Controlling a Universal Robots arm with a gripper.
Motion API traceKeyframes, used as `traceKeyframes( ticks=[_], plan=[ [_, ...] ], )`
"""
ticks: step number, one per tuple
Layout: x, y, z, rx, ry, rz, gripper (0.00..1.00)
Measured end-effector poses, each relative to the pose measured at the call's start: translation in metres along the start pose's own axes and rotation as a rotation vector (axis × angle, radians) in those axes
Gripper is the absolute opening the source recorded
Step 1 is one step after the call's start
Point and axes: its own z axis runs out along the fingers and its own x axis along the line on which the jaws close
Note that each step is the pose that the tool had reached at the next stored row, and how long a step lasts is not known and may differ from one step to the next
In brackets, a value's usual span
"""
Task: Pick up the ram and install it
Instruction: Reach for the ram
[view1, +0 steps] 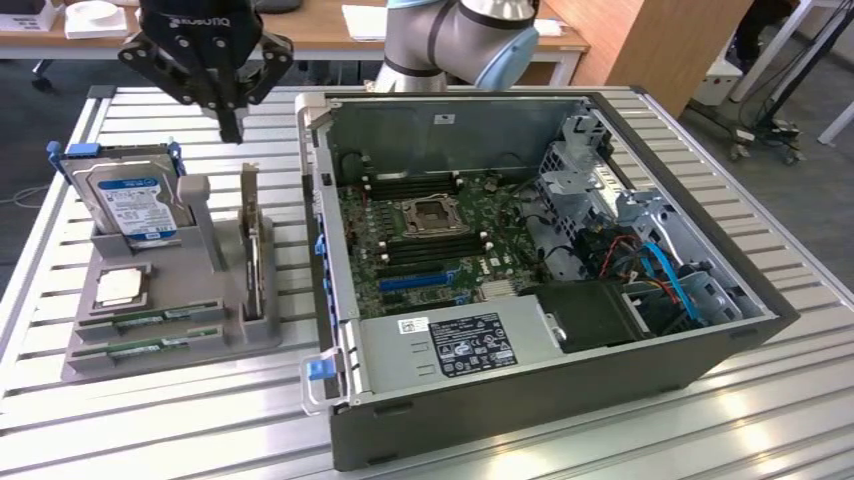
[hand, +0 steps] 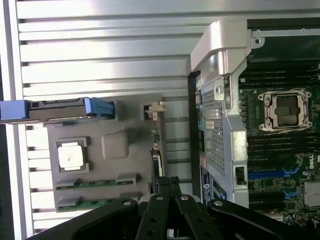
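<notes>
Two green ram sticks stand on edge in the front slots of a grey holder (view1: 200, 330), one stick (view1: 147, 322) behind the other (view1: 144, 348). The wrist view shows the same pair, one stick (hand: 95, 183) beside the second (hand: 90, 203). My gripper (view1: 231, 128) hangs high over the right edge of the holder, well above the sticks, with its black fingers pressed together, shut on nothing. From the wrist, the gripper (hand: 167, 181) points down near the holder's edge. The open computer case (view1: 534, 250) lies to the exterior view's right, its motherboard (view1: 427, 225) exposed with dark memory slots (view1: 434, 245).
In the holder stand a silver hard drive (view1: 134, 205) in a blue caddy, a dark expansion card (view1: 250, 235) on edge and a square processor chip (view1: 120, 288). The case's raised side wall (view1: 320, 230) borders the holder. The slatted metal table (view1: 160, 430) stretches in front.
</notes>
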Motion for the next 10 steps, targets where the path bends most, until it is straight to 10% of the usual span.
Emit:
traceKeyframes(
  ticks=[10],
  plan=[
    [0.032,-0.0024,0.0,0.0,-0.0001,0.0,0.1]
  ],
)
